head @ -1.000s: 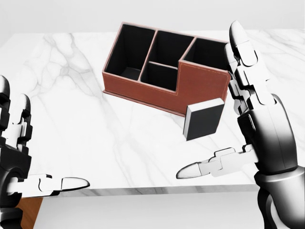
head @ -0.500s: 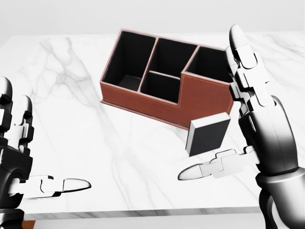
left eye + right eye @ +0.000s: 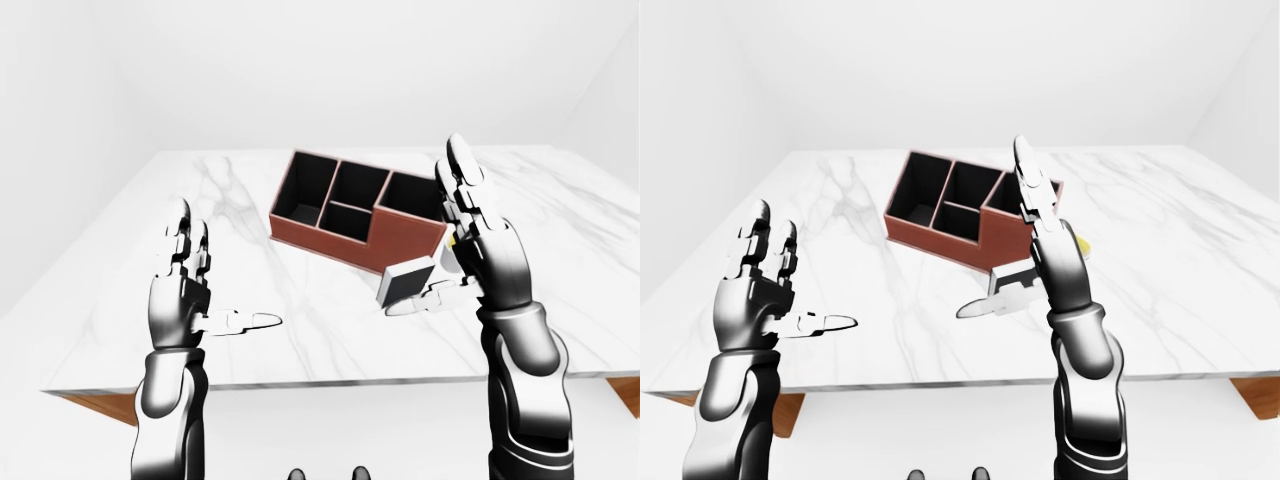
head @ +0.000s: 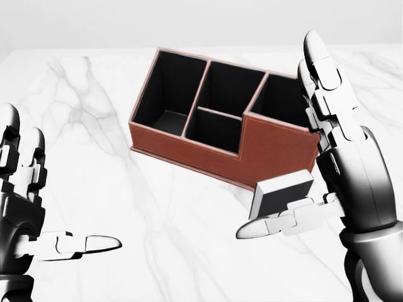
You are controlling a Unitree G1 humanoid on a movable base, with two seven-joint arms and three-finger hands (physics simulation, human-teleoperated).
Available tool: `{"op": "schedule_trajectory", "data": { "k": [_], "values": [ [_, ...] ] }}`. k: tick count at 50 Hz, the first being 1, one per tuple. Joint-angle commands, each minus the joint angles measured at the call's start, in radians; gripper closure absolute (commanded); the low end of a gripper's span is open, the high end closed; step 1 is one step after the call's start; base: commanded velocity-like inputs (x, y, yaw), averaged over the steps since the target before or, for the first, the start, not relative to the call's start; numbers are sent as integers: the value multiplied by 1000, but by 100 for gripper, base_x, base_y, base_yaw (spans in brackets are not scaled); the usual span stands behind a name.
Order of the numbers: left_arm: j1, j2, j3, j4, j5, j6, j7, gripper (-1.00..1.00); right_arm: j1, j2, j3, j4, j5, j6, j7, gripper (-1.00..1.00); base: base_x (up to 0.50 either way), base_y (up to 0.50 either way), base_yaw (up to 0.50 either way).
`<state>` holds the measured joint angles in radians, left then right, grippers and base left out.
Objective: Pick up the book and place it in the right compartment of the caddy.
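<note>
Since the earlier frame, the whole head view has shifted, so camera motion is noted; the book (image 4: pixel 281 192) now sits lower, just above the thumb of the right hand (image 4: pixel 343 170). That hand is spread, fingers upright, nothing clasped. The book stands just near of the caddy (image 4: pixel 217 119), by its right compartment. The left hand (image 4: pixel 22 214) is likewise spread, over the marble table (image 4: pixel 94 126), far left.

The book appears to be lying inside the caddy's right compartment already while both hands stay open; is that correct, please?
Not quite. The book is outside the caddy, on the marble table against its tall right wall, beside the right hand, as the head view shows. Both hands, including the left hand, are indeed open.
</note>
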<state>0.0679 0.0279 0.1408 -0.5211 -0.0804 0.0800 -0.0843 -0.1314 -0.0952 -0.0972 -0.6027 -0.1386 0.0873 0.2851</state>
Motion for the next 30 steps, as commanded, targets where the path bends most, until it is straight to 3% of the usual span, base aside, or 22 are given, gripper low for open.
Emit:
{"op": "schedule_trajectory", "data": {
  "k": [1,8,30],
  "values": [
    [4,0,-1,0,2,-3,0,-100,0,-2,1,-10,-5,0,5,-100,20,0,0],
    [16,-3,-4,-25,6,7,-3,-100,0,0,6,-21,-8,0,12,-100,19,0,0],
    [22,-8,-9,-39,15,7,0,-100,23,6,8,-16,-21,0,26,-100,19,0,0]
  ]
}}
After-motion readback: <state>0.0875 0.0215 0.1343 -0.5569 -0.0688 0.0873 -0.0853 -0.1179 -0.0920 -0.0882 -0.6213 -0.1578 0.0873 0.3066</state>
